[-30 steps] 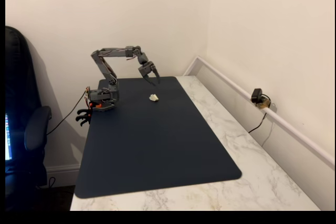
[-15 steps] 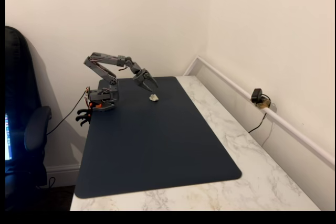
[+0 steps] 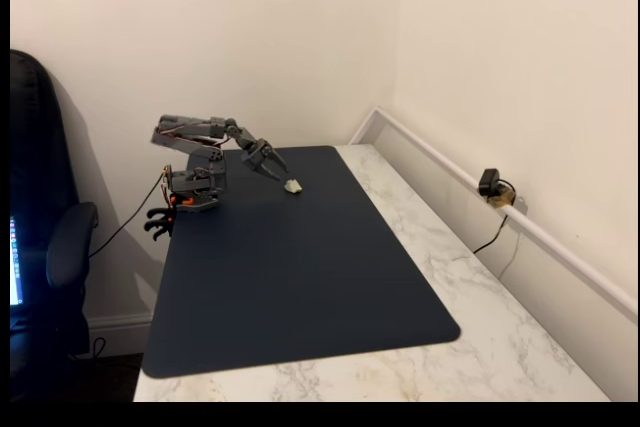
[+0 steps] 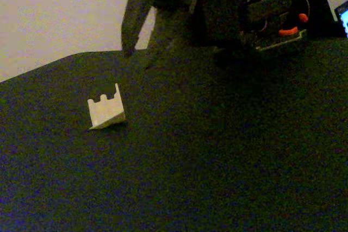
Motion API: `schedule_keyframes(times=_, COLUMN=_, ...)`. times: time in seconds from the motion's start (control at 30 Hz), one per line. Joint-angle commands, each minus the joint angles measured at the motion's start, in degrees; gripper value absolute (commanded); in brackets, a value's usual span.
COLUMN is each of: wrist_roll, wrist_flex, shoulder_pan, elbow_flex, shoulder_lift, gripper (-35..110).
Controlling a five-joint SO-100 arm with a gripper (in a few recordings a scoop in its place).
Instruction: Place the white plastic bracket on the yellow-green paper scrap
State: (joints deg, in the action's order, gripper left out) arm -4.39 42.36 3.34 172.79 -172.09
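Observation:
The white plastic bracket (image 3: 293,186) lies on the dark mat (image 3: 300,277) near its far edge. Close up, the white plastic bracket (image 4: 106,113) is a small notched cream piece tilted on one edge. I cannot make out the yellow-green paper scrap apart from it; the bracket's lower edge has a faint yellowish tint. My gripper (image 3: 281,170) hangs low just left of the bracket, not touching it. From the other side, my gripper (image 4: 138,52) sits behind the bracket with its jaws a little apart and nothing between them.
The arm's base (image 3: 195,194) is clamped at the mat's far left corner. A small camera (image 3: 492,187) sits by the right wall rail on the marble table (image 3: 470,297). A dark chair (image 3: 45,247) stands at the left.
The arm has folded down and drawn back toward its base. The gripper has dropped from above the bracket to low on its left. The bracket has stayed put.

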Motion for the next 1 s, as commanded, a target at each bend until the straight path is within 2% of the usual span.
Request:
schedule_keyframes(times=0.0, wrist_roll=-1.0, wrist_flex=12.9, shoulder_pan=2.4, elbow_flex=2.5, shoulder_lift=-17.1, gripper=11)
schedule_keyframes(times=0.2, wrist_roll=-2.7, wrist_flex=17.7, shoulder_pan=1.6, elbow_flex=1.2, shoulder_lift=-17.2, gripper=19)
schedule_keyframes(times=0.57, wrist_roll=-8.4, wrist_flex=23.5, shoulder_pan=-4.5, elbow_flex=-0.3, shoulder_lift=-17.2, gripper=19)
schedule_keyframes(times=0.7, wrist_roll=-17.0, wrist_flex=24.8, shoulder_pan=-11.8, elbow_flex=0.1, shoulder_lift=-17.2, gripper=17)
schedule_keyframes(times=0.9, wrist_roll=-23.7, wrist_flex=25.3, shoulder_pan=-12.0, elbow_flex=0.6, shoulder_lift=-17.2, gripper=16)
schedule_keyframes(times=0.97, wrist_roll=-34.2, wrist_flex=26.5, shoulder_pan=-9.8, elbow_flex=1.8, shoulder_lift=-17.2, gripper=13)
